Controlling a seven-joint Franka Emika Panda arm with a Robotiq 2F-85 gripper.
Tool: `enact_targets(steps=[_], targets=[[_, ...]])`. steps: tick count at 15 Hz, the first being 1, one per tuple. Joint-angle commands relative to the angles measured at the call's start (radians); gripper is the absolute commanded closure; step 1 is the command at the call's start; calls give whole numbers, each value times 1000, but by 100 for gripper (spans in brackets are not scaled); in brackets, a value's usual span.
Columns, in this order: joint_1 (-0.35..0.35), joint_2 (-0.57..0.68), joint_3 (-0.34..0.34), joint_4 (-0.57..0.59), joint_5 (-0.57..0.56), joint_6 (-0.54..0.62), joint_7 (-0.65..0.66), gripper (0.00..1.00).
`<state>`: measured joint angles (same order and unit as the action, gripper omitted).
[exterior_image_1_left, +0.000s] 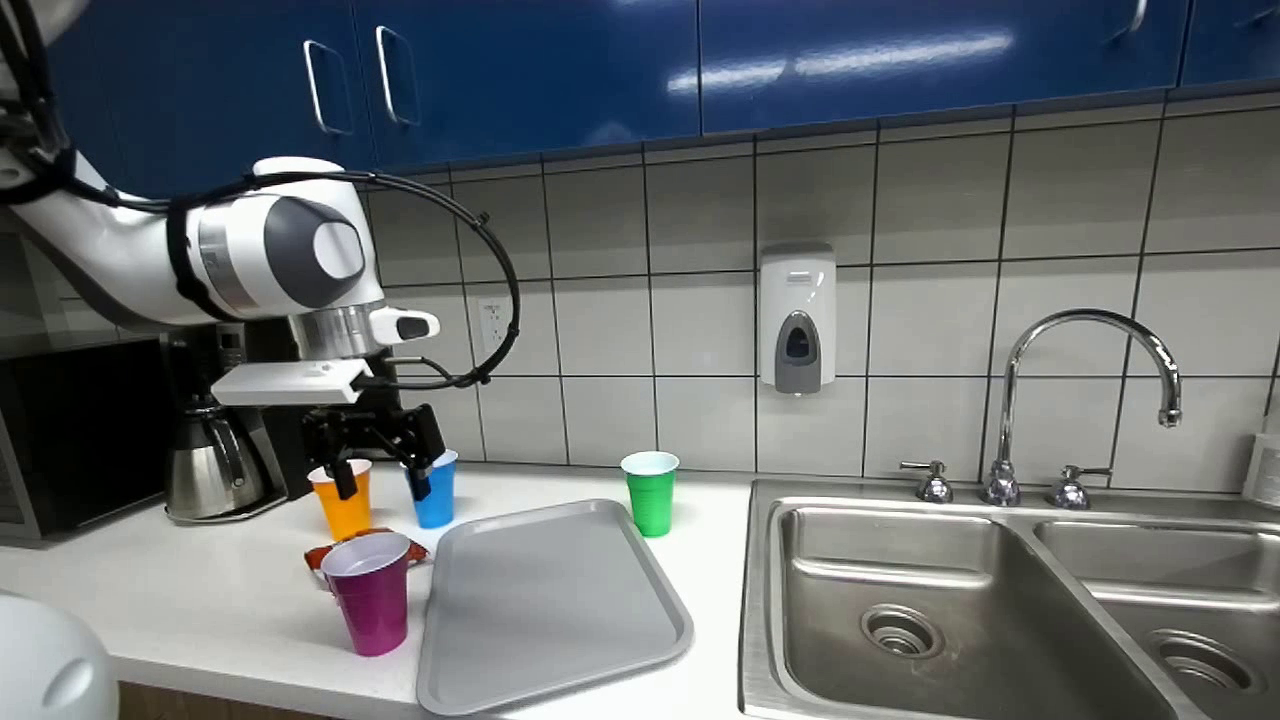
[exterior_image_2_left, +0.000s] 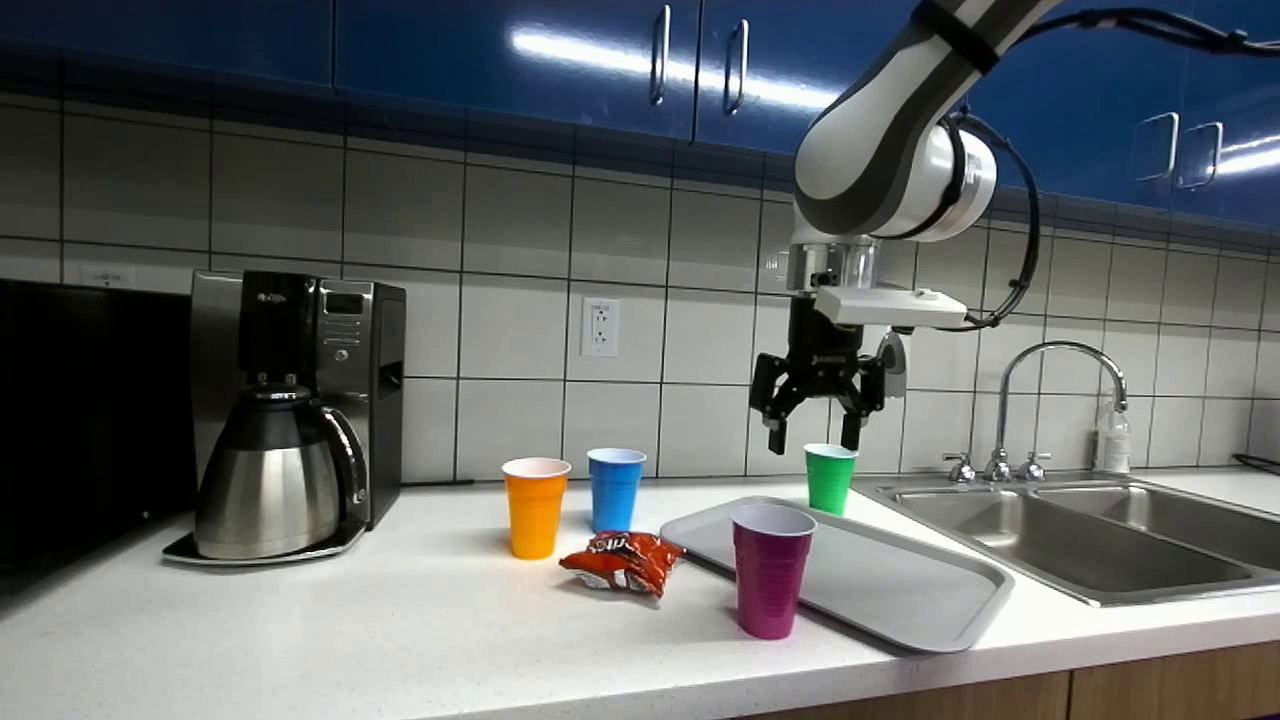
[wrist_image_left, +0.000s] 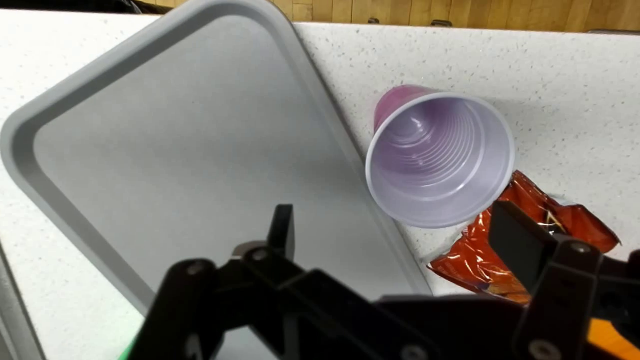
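Kitchen counter (exterior_image_2_left: 400, 640), no grip made yet

My tool (exterior_image_2_left: 813, 438) hangs above, spread wide, nothing in its grasp; I judge the work barely begun. Below lies a grey tray (wrist_image_left: 190, 140), with a red packet (exterior_image_2_left: 628, 565) and upright purple cup (exterior_image_2_left: 770, 580) just beside it. That cup stands near the front edge (exterior_image_2_left: 1150, 632), so room looks tighter there; above cup height I judge it ample. Farther off: orange cup (exterior_image_2_left: 536, 515), blue cup (exterior_image_2_left: 614, 495), green cup (exterior_image_2_left: 828, 485), sink (exterior_image_1_left: 765, 600), tiled wall (exterior_image_2_left: 515, 330).
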<state>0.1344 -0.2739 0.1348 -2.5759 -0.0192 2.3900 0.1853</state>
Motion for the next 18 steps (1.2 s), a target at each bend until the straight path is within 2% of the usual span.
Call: enact_targets(steps=[1,18], targets=[[3,53,1,-9,29,63,-30,0],[-12,230,-21,-22,28,213,-49,0]])
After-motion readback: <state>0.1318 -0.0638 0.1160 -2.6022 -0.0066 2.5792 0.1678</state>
